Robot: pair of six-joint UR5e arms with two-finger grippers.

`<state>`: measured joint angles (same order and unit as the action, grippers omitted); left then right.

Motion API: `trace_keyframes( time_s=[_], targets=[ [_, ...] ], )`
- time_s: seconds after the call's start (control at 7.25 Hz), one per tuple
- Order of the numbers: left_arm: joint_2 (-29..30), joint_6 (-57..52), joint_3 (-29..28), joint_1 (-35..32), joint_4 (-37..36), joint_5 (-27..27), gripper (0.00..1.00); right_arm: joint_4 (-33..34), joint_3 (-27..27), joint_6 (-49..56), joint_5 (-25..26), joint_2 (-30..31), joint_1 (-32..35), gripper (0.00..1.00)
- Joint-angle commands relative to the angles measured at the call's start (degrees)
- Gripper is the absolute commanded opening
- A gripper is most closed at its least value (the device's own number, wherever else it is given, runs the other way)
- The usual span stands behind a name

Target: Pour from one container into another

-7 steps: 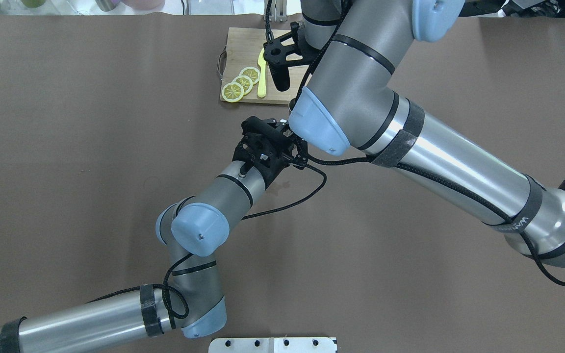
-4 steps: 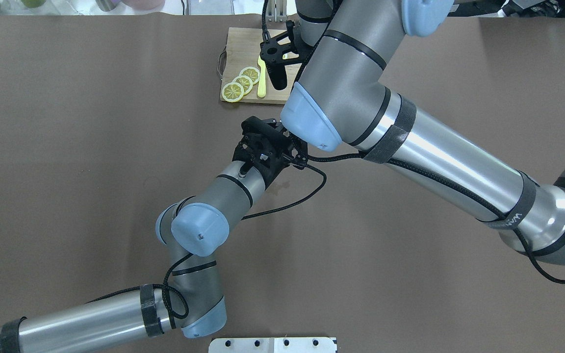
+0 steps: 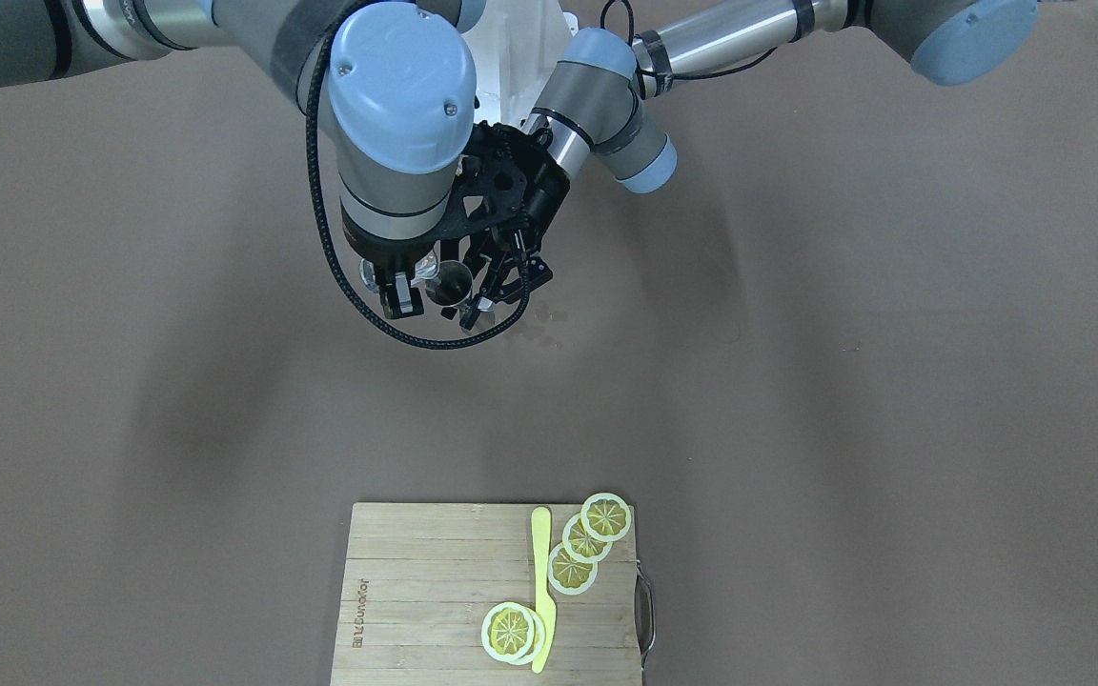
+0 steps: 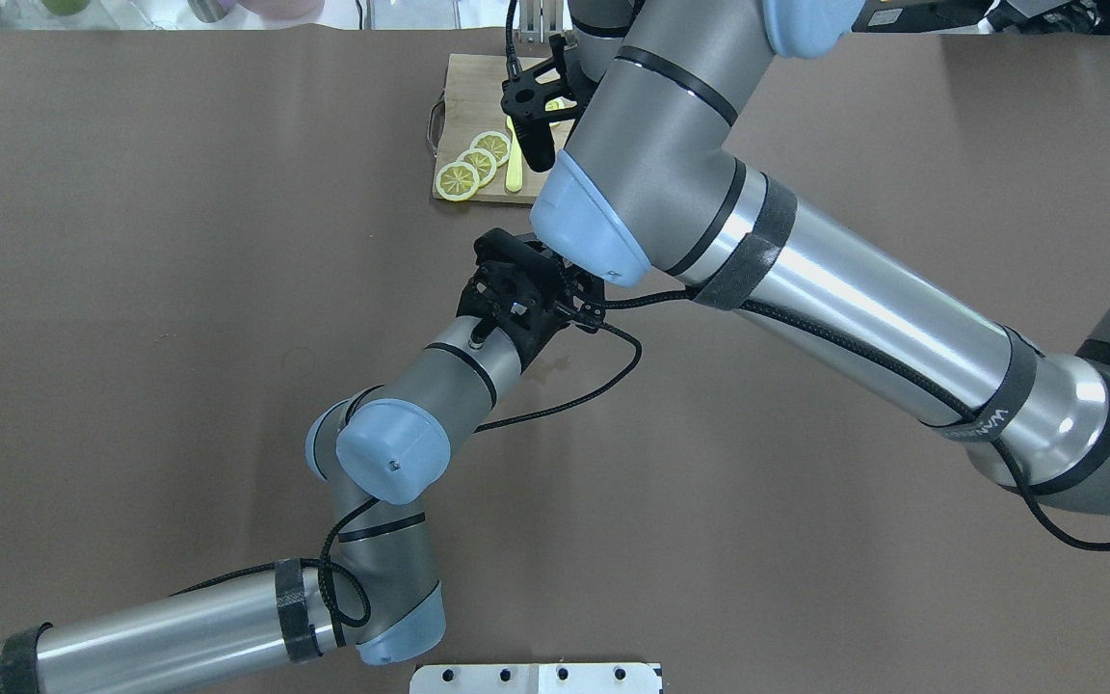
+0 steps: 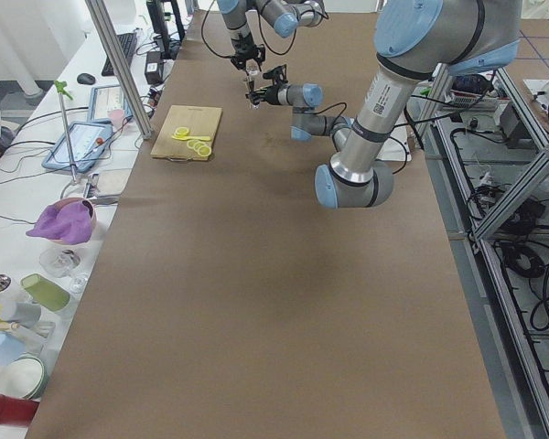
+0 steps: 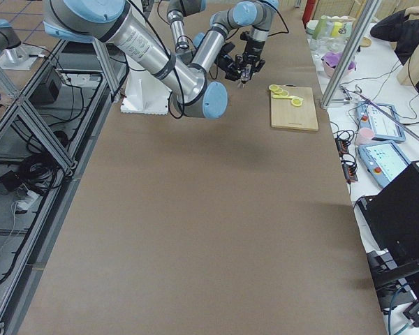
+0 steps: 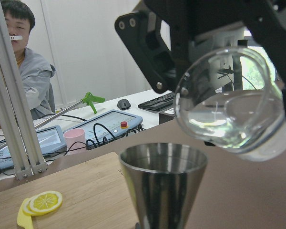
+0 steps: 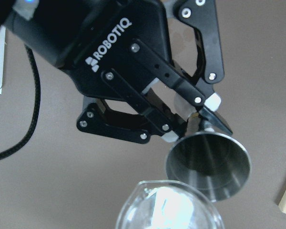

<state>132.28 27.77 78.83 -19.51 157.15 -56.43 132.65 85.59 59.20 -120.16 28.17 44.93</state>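
Left wrist-mounted view tells me most: the small clear round drinking glass [image 7: 238,119] is tipped over, its mouth turned toward the camera, and it hangs at about 2 o'clock from the open mouth of the grey stainless-steel hourglass jigger [image 7: 163,181]. Clear liquid sits in the glass and I see no stream leaving the lip, so I judge the pour is at the tilting step, not yet flowing. The right tool [image 7: 229,76] is clamped on the glass, one finger on either side. The left tool [image 8: 190,121] is closed on the jigger's narrow waist and holds it upright above the brown desk [image 4: 131,289] (whether its foot touches, I cannot tell). The lip looks to be over the rim's edge rather than its centre. Next I would shift the lip toward 9 o'clock over the cone, then roll the right wrist further, slowly, since the jigger's mouth is narrow and a miss lands on the desk.
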Motion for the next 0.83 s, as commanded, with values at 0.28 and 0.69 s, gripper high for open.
trace_keyframes(
  time_s=[0.28, 0.69],
  targets=[
    [0.0, 0.0, 0.0, 0.0, 0.0, 0.0, 0.00, 0.5, -4.4, 1.1, 0.5, -2.9, -0.4, 0.00],
    [0.0, 0.0, -0.1, 0.0, 0.1, 0.0, 0.00, 0.6, -4.4, 1.2, 0.7, -2.9, -0.5, 0.00]
  ],
)
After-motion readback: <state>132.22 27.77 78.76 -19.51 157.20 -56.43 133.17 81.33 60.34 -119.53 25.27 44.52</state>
